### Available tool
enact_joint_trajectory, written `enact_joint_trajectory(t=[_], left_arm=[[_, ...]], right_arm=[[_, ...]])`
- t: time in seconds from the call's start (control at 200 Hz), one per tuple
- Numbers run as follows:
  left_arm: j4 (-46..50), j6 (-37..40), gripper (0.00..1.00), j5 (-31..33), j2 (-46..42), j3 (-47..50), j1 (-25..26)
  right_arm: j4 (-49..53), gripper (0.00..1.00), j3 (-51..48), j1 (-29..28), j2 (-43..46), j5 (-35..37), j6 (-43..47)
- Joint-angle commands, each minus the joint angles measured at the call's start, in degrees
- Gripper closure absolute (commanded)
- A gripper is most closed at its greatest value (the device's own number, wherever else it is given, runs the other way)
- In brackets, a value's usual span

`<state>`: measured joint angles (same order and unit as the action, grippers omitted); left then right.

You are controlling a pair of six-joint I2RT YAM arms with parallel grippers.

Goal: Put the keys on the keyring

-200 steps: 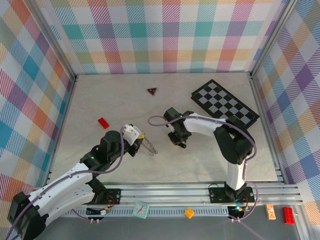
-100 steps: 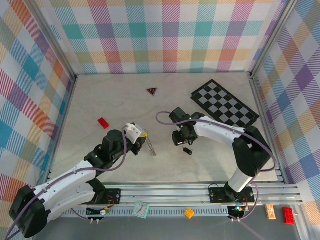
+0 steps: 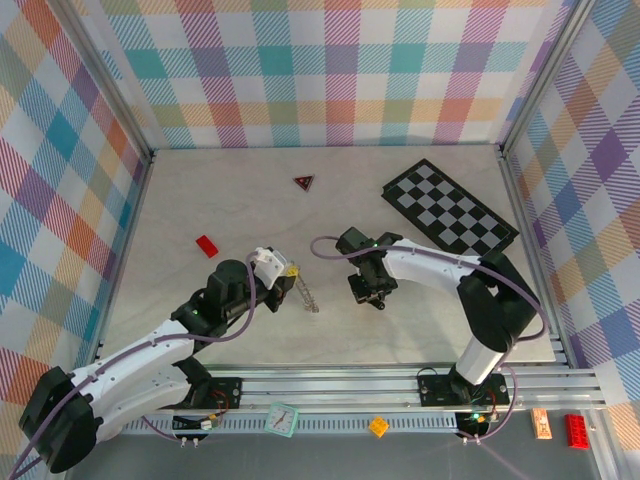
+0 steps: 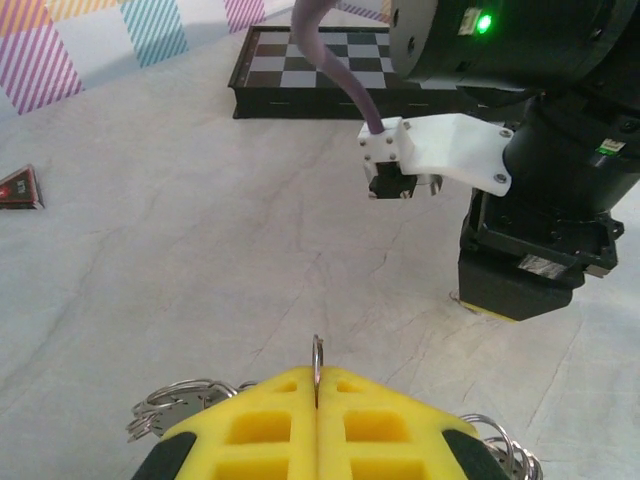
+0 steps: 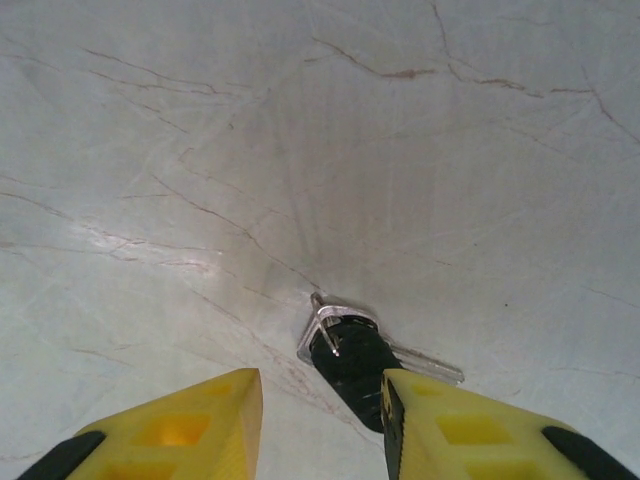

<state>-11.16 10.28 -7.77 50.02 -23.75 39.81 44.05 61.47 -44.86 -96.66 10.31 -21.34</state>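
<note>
Left side: left gripper is held well above the table, its yellow fingers pressed together on the keyring. A thin wire stands up out of the seam, and more loops poke out on either side. The keys hang from it as a short silvery strand, tip at or near the table.

Centre-right: right gripper points down, fingers spread, nothing pinched. Between its tips, flat on the table, lies a small black oval piece with silvery metal at its edge; key or not, cannot tell.

Judgement: the ring is held ready with keys already on it. The black piece is neither picked up nor threaded, so the pick and the threading remain.
</note>
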Motion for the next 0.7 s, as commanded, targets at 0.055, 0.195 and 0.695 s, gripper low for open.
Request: enact_joint_trajectory(t=[0.055, 0.195, 0.695], left_arm=[[-3.4, -0.5, 1.0, -2.1, 0.7, -0.6, -0.5], [-3.4, -0.7, 1.0, -2.1, 1.1, -0.8, -0.5], [-3.3, -0.6, 1.0, -2.2, 1.5, -1.0, -0.6]], right_arm=[[-0.2, 0.68, 0.1, 0.0, -3.2, 1.0, 2.5], [-0.9, 0.71, 0.5, 0.0, -4.2, 2.1, 2.8], [-0.9, 0.79, 1.5, 0.1, -4.6, 2.5, 3.4]])
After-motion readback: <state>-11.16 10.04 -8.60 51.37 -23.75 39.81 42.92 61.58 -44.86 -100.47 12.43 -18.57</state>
